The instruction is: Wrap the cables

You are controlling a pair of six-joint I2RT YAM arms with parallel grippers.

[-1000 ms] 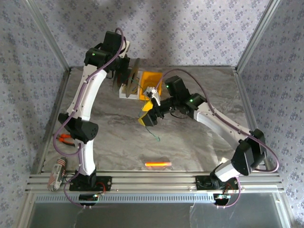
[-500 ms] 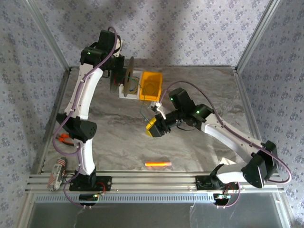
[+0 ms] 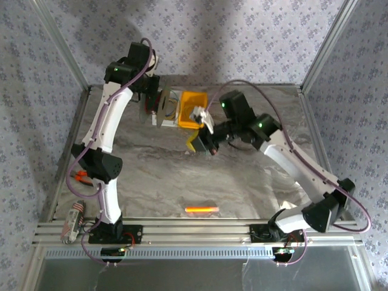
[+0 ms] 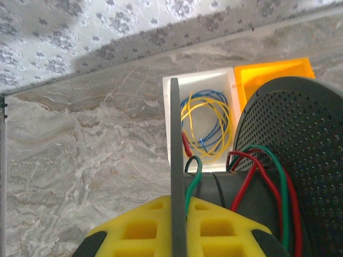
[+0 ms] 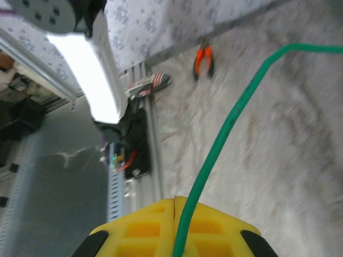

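Note:
My left gripper (image 4: 179, 199) is shut on the thin grey flange of the black spool (image 4: 300, 139), at the back of the table (image 3: 162, 102). Red and green wire lies wound on the spool's hub. A loop of the green cable (image 4: 194, 171) rises beside the flange, right at the yellow fingers. My right gripper (image 5: 176, 201) is shut, and the green cable (image 5: 230, 123) runs out from its fingers, up and to the right. From above, the right gripper (image 3: 197, 143) hangs just in front of the orange bin.
A white tray (image 4: 201, 83) holding yellow and blue wire loops stands beside the orange bin (image 3: 193, 109). Orange pliers (image 3: 82, 177) and a striped object (image 3: 73, 219) lie at the left edge. An orange glowing bar (image 3: 201, 209) lies near the front rail.
The right gripper went from open to shut on the green cable and moved back toward the orange bin. The left arm shifted slightly with the spool.

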